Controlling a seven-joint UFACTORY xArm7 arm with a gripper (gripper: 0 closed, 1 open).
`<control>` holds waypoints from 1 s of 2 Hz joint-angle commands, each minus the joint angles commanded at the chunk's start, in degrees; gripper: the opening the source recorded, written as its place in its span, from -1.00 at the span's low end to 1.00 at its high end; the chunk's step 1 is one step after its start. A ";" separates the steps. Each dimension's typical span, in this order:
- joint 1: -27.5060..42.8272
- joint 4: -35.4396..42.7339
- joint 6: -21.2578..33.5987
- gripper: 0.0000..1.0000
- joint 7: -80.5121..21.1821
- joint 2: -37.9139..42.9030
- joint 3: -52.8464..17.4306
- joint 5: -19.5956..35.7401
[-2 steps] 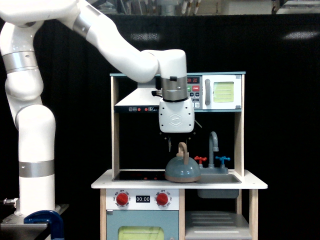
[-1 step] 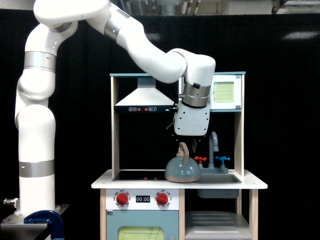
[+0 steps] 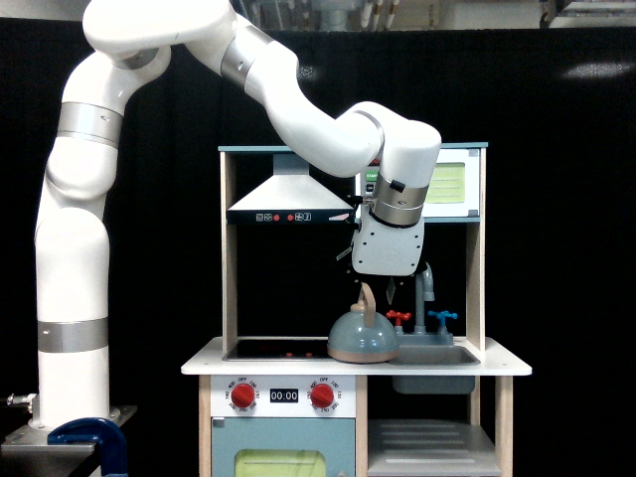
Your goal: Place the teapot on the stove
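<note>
The teapot (image 3: 362, 336) sits near the frame's centre, at the stove's (image 3: 275, 350) right edge beside the sink (image 3: 434, 355), directly under the gripper (image 3: 376, 286), whose fingers hover just above its handle, their spread too dark to tell, while the white arm arches down from the upper left.

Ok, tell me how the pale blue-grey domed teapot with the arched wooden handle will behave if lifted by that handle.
The pale blue-grey domed teapot looks rigid, so it should not flex. Held by the tall arched wooden handle, it may swing below the gripper, since the body hangs low. Its wide tan base suggests it will sit steadily on the black stove and is unlikely to tip.
</note>
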 joint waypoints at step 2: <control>-0.45 -3.02 -5.61 1.00 2.66 -1.17 6.83 0.12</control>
